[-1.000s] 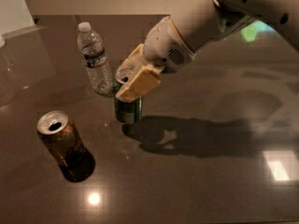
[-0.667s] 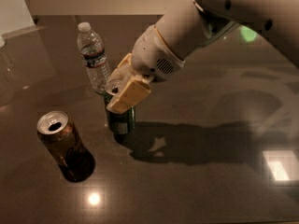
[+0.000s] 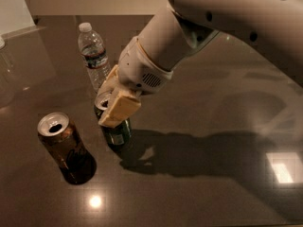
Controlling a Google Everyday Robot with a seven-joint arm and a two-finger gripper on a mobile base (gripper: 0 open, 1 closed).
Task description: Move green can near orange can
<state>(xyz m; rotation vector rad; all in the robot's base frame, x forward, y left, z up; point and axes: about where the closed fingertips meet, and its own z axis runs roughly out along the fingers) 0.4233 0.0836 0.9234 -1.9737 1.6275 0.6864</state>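
The green can (image 3: pixel 115 132) is dark green with a silver top and stands upright on the dark table, just right of the orange can. The orange can (image 3: pixel 66 148) is orange-brown with an open silver top and stands at the front left. My gripper (image 3: pixel 112 109) reaches down from the upper right and is opening around the green can, with one pale finger (image 3: pixel 119 109) across the can's upper front. The can's top is partly hidden by the fingers. A small gap separates the two cans.
A clear plastic water bottle (image 3: pixel 93 56) with a white cap stands behind the green can. The dark glossy table (image 3: pixel 213 174) stretches to the right and front. A pale wall edge lies at the far left.
My gripper has carried the green can left and toward the front, away from the water bottle and closer to the orange can. The orange can and the bottle have not moved.
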